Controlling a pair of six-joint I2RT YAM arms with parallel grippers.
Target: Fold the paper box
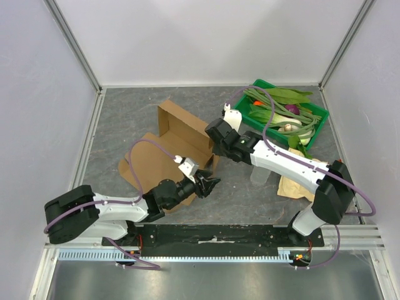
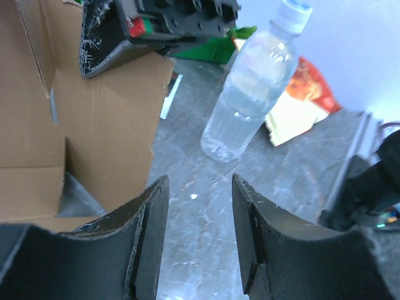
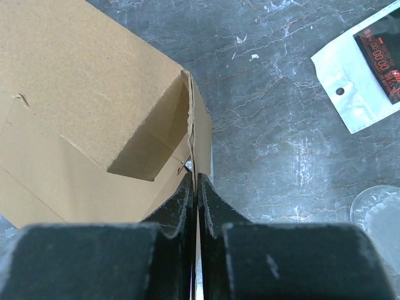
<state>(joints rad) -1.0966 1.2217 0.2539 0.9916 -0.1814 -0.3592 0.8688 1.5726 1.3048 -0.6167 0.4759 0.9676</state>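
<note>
The paper box (image 1: 181, 134) looks light yet stiff, best taken by edges: the right tool (image 3: 195, 179) pinches its wall, the left tool (image 2: 200, 182) gapes empty beside it.

Left arm (image 1: 106, 209): lies low over the table, stretched from its base at the near left toward the centre.
Left gripper (image 2: 199, 219): points forward and right, jaws apart with a wide gap between the fingers.
Right arm (image 1: 284, 162): elbow bent above its base at the near right, forearm reaching far and left.
Right gripper (image 3: 195, 206): tilted downward, fingers almost together, pinching the thin edge of the box (image 3: 94, 81).
</note>
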